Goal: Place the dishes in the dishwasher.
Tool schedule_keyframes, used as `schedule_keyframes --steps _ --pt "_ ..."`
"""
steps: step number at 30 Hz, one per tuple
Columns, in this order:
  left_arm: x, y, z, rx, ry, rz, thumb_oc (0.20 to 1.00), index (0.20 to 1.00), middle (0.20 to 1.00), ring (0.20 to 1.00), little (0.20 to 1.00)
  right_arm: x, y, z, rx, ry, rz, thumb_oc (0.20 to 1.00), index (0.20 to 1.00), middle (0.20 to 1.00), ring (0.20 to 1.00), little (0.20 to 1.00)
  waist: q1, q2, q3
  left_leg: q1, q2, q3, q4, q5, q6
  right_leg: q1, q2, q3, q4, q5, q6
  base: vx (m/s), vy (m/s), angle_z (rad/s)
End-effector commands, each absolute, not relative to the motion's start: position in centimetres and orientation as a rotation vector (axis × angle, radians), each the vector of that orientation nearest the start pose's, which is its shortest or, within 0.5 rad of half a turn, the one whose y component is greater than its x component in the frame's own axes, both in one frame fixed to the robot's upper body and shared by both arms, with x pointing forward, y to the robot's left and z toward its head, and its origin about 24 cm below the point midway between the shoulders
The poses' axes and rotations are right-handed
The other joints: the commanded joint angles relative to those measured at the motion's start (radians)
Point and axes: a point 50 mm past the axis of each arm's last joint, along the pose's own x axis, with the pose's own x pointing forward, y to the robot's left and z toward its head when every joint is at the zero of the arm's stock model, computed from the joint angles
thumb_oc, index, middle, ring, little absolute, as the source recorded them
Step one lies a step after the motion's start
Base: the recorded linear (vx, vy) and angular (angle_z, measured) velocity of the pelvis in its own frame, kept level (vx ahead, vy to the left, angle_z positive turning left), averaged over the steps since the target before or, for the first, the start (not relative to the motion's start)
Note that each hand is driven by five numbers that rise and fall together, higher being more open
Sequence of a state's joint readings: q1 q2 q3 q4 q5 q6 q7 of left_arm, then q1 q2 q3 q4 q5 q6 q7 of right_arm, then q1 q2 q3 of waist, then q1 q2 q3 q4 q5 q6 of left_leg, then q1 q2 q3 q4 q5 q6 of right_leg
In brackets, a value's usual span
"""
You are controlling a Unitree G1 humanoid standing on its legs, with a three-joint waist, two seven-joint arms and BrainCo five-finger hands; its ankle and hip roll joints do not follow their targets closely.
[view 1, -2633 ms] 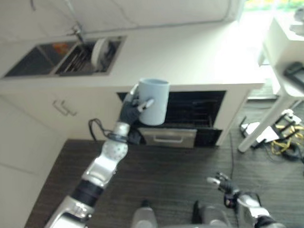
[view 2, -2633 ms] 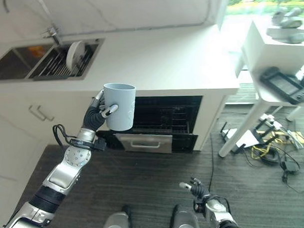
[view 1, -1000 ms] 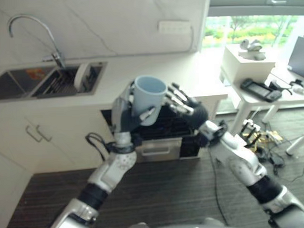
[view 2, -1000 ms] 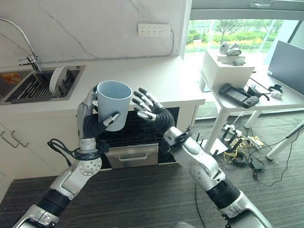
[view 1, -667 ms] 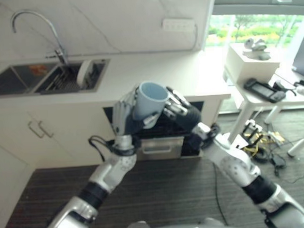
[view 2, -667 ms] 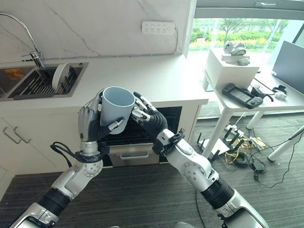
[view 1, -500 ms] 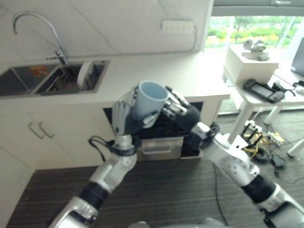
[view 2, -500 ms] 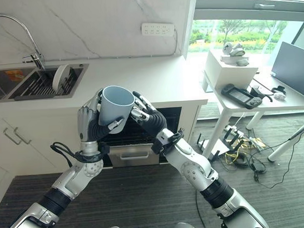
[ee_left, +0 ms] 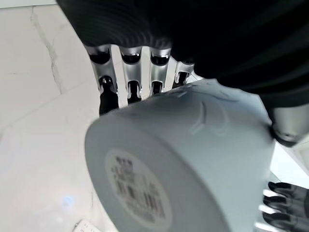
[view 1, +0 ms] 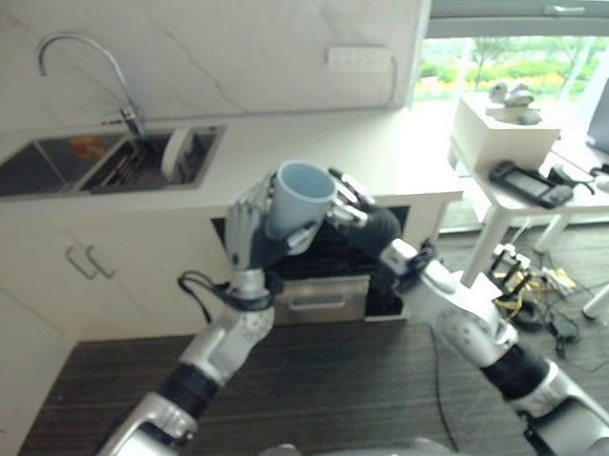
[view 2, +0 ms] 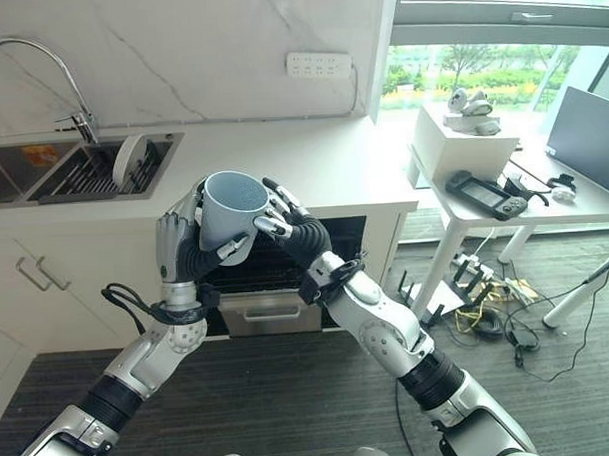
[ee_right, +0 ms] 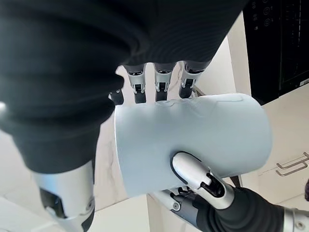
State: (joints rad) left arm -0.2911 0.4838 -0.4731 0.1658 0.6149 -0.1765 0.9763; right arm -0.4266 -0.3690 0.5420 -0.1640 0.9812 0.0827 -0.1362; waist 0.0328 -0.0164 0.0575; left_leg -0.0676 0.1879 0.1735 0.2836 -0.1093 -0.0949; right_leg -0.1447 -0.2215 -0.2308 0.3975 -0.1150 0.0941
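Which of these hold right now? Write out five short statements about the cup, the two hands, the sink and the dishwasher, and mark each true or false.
1. The pale blue cup is held up with its mouth open to the head camera. True.
2. The left hand hangs idle by the floor. False: it is curled round the cup.
3. The right hand has fingers on the cup. True.
4. The cup rests in the dishwasher. False: it is held up in front of it.
5. A white plate stands on edge in the sink. True.

One cup [view 2: 232,213], two hands, one plate [view 2: 131,158] in sink [view 2: 42,172], one dishwasher [view 2: 286,261], one faucet [view 2: 39,67].
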Motion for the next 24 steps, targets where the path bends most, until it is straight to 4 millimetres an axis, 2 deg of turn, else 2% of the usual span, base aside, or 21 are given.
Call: schedule_keyframes --steps 1,16,24 --pt "28.0 12.2 12.8 0.819 -0.974 0.264 0.200 0.200 0.200 0.200 0.200 28.1 -2.9 18.2 0.495 -0.177 0.755 1.000 1.000 1.000 1.000 1.000 0.008 -0.014 -0.009 0.007 -0.011 -0.076 0.016 -0.037 0.000 0.089 -0.029 0.083 -0.097 0.017 0.080 0.00 0.000 0.00" --pt "27.5 10.3 14.0 0.765 -1.026 0.200 0.200 0.200 0.200 0.200 0.200 28.5 -1.7 17.8 0.484 -0.146 0.744 1.000 1.000 1.000 1.000 1.000 0.015 -0.014 -0.001 0.006 -0.021 -0.087 0.016 -0.040 0.005 0.092 -0.025 0.085 -0.097 0.014 0.078 0.00 0.000 0.00" --pt "27.3 9.4 14.5 0.754 -1.027 0.153 0.200 0.200 0.200 0.200 0.200 28.1 -0.7 17.7 0.457 -0.125 0.802 1.000 1.000 1.000 1.000 1.000 0.016 -0.014 0.003 0.011 -0.024 -0.086 0.016 -0.042 0.007 0.097 -0.026 0.082 -0.097 0.012 0.077 0.00 0.000 0.00"
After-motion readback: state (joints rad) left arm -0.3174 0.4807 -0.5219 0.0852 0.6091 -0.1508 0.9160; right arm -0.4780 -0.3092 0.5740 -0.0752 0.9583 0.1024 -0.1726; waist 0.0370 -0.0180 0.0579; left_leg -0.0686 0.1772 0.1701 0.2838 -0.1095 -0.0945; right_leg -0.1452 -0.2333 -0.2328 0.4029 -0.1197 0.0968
